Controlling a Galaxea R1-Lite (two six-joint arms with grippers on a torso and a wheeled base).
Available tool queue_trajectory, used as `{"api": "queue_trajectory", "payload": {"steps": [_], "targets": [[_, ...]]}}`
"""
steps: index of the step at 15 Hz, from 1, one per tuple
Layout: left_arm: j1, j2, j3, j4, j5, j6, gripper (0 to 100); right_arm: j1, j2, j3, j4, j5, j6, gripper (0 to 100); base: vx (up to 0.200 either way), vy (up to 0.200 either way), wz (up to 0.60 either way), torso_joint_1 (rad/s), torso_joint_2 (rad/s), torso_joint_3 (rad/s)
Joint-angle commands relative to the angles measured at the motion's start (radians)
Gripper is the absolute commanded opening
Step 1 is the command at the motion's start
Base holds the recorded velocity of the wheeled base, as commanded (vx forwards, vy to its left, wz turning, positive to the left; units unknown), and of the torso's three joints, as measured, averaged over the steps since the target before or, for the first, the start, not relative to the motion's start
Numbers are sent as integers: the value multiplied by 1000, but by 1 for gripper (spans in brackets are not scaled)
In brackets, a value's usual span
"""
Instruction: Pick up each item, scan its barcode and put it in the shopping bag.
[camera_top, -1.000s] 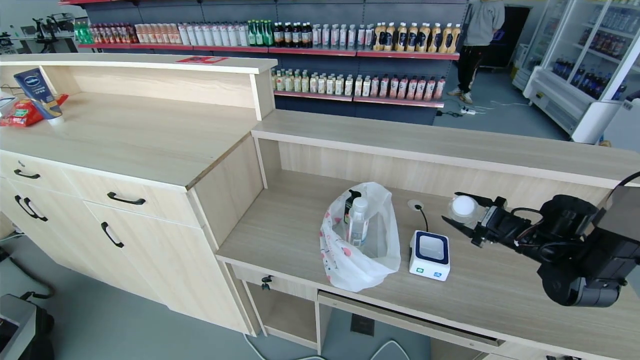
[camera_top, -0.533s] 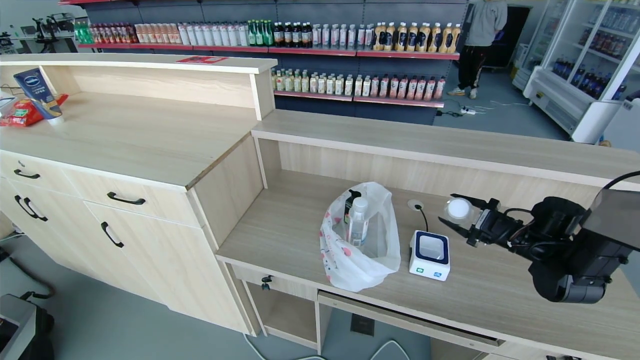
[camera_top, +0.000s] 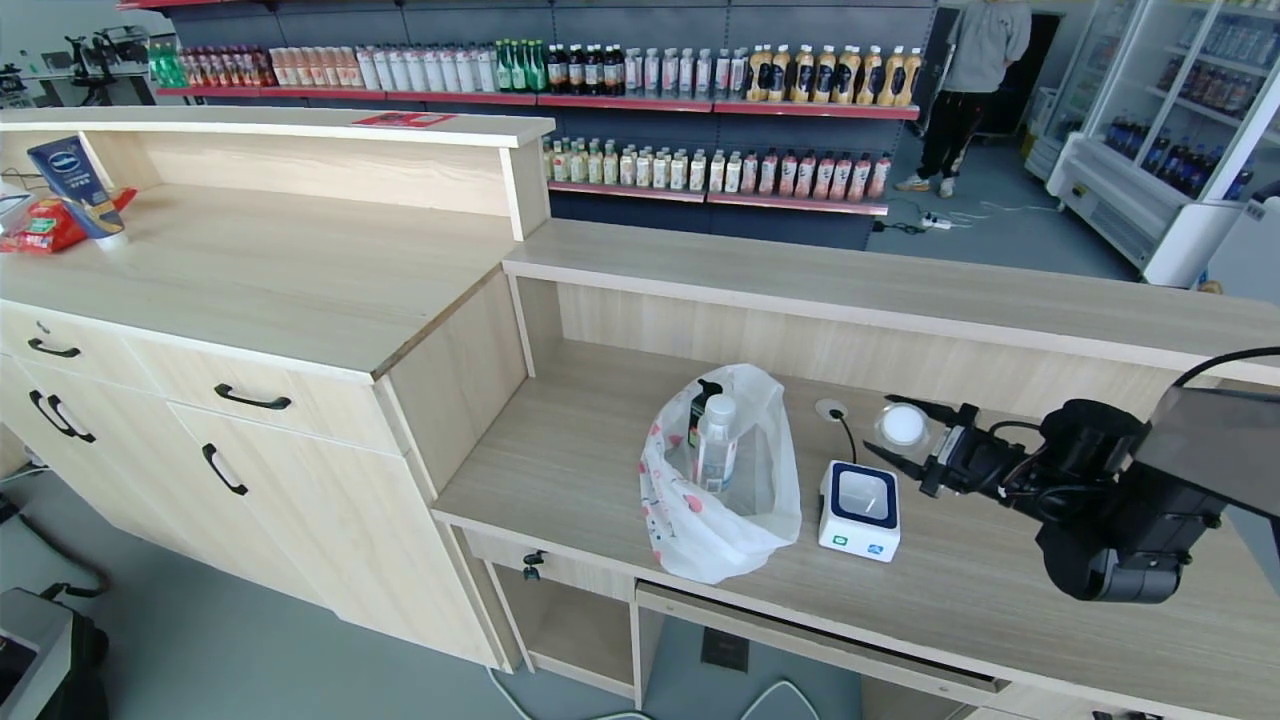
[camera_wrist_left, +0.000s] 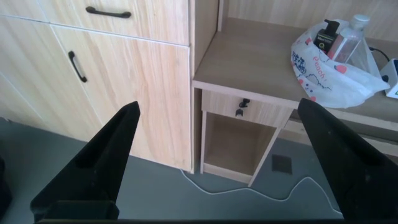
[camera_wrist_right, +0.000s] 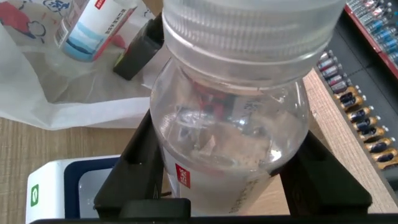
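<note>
My right gripper (camera_top: 897, 442) is shut on a clear plastic bottle with a white cap (camera_top: 903, 425), held upright just right of and above the white barcode scanner (camera_top: 860, 510). In the right wrist view the bottle (camera_wrist_right: 233, 118) sits between the black fingers, with the scanner (camera_wrist_right: 74, 190) below it. The white shopping bag (camera_top: 720, 480) stands left of the scanner with a water bottle (camera_top: 714, 440) and a dark bottle (camera_top: 702, 400) inside. My left gripper (camera_wrist_left: 217, 155) hangs open low beside the counter, facing the cabinet front.
The counter's raised back ledge (camera_top: 880, 290) runs behind the work area. A cable grommet (camera_top: 830, 409) sits behind the scanner. The taller counter (camera_top: 250, 270) with drawers stands to the left. An open drawer edge (camera_top: 820, 640) juts out below the counter front.
My right gripper has carried the bottle leftward and slightly down, closer to the scanner. Bag and scanner have stayed put.
</note>
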Motion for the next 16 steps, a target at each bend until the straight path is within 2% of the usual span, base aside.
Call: {"api": "queue_trajectory", "payload": {"steps": [1,16], "targets": [[0,1,0,-1,0,0,100,-2,21,-2,-1,12,0,0,0,0,0,0,0,0],[0,1,0,-1,0,0,100,34,93,-85,-1,17,35,0,0,0,0,0,0,0]]}}
